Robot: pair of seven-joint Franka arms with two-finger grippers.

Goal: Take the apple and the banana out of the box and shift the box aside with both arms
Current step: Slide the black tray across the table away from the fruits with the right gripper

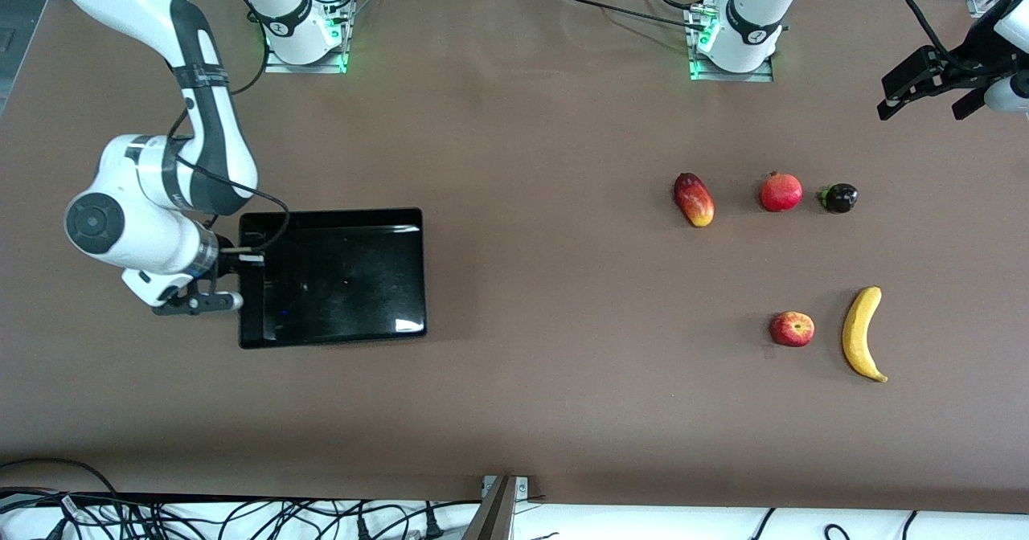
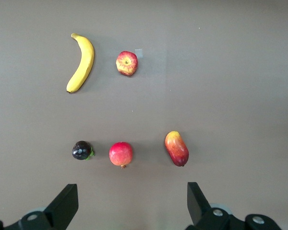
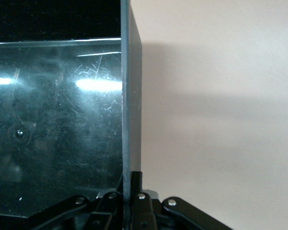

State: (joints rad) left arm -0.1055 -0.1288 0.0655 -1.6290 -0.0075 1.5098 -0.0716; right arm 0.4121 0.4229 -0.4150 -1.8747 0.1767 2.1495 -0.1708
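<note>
The black box (image 1: 346, 283) is held up off the table toward the right arm's end. My right gripper (image 1: 241, 263) is shut on the box's short wall at that end; in the right wrist view the fingers (image 3: 149, 184) pinch the thin wall (image 3: 131, 96). The red apple (image 1: 792, 329) and the yellow banana (image 1: 862, 333) lie side by side toward the left arm's end, and show in the left wrist view as apple (image 2: 126, 63) and banana (image 2: 81, 63). My left gripper (image 1: 924, 106) is open and empty, held high over the table's left-arm end (image 2: 132, 191).
A row of three other fruits lies farther from the front camera than the apple and banana: a mango (image 1: 694, 199), a pomegranate (image 1: 780, 192) and a small dark purple fruit (image 1: 839, 198). Brown table (image 1: 530, 323) stretches between box and fruits.
</note>
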